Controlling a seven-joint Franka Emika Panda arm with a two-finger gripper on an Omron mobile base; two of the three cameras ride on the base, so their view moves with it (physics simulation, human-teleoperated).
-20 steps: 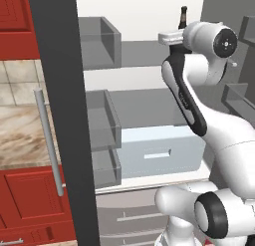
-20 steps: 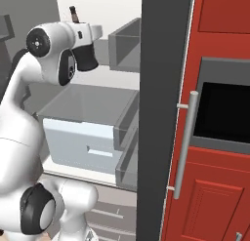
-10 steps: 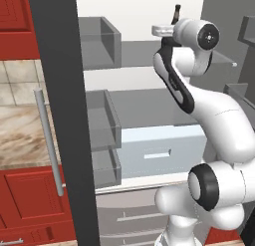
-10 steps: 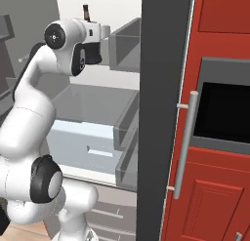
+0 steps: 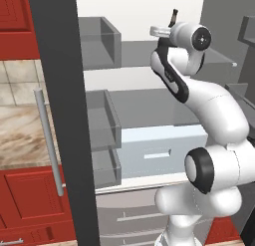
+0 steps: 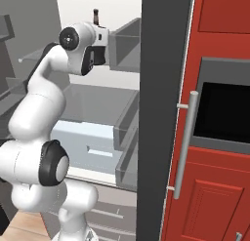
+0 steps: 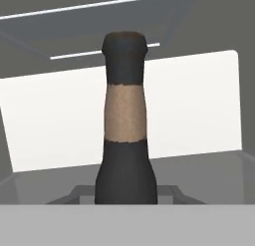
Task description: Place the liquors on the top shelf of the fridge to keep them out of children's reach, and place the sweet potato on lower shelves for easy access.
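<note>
A black liquor bottle point(image 7: 124, 140) with a tan band on its thin neck stands upright between my fingers. My gripper point(image 7: 125, 196) is shut on its body. In the left base view its neck point(image 5: 174, 16) pokes up above my hand, level with the fridge's top shelf point(image 5: 137, 53). The right base view has that neck point(image 6: 96, 16) above my gripper point(image 6: 99, 36), just over the top shelf point(image 6: 31, 56). A lower shelf point(image 5: 149, 103) lies over the pale blue drawer point(image 5: 159, 150). The sweet potato is out of view.
The fridge's dark grey door point(image 5: 60, 115) with a silver handle point(image 5: 47, 140) stands open at the left, grey bins point(image 5: 102, 120) on its inner side. Another dark door point(image 6: 161, 113) with bins point(image 6: 124, 123) stands right of the arm. Beyond it are red cabinets point(image 6: 215, 186) and an oven window point(image 6: 224, 118).
My arm has stretched forward into the fridge, carrying the black bottle a little further in at about the level of the top shelf. The grip has not changed.
</note>
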